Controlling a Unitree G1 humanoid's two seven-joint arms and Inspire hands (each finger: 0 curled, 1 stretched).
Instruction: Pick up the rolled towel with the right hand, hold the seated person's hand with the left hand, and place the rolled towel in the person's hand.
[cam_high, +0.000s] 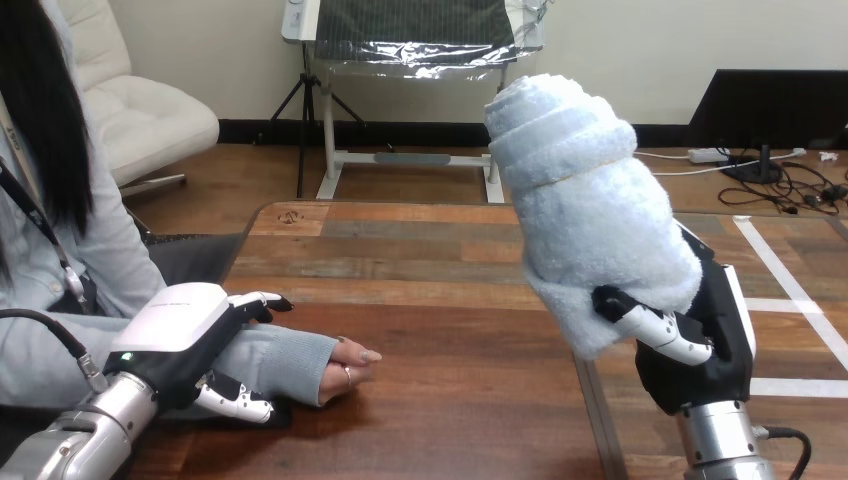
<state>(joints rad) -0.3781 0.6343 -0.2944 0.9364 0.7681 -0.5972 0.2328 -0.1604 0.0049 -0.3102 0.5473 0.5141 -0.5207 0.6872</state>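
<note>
The right hand (705, 345) stood at the right side of the scene, raised off the table (440, 260) on its silver forearm (722, 445). It was clamped on the rolled towel (590, 210). Its fingers (655, 328) were curled across the towel's lower near end, and its black palm lay against the towel's right side. The pale, fluffy towel rose up and to the left out of that grip, tilted, with its spiral end at the top. Most of its length stood clear above the hand, and nothing else touched it. It was well apart from the person's hand (350, 365), which lay low at the left.

The left hand (185, 335) was at the near left, coming in on its own silver forearm (85, 435), white back shell facing up. It was open round the person's wrist (262, 362), which was covered by a grey sleeve (295, 352). One digit curled over the far side of the wrist, and the thumb stood at its near side, touching the table. Just to the right of that open hand, the person's hand came out of the sleeve and rested on the wooden table. Its fingers were loosely curled and pointed right, towards the towel. Bare tabletop lay between the two robot hands.
</note>
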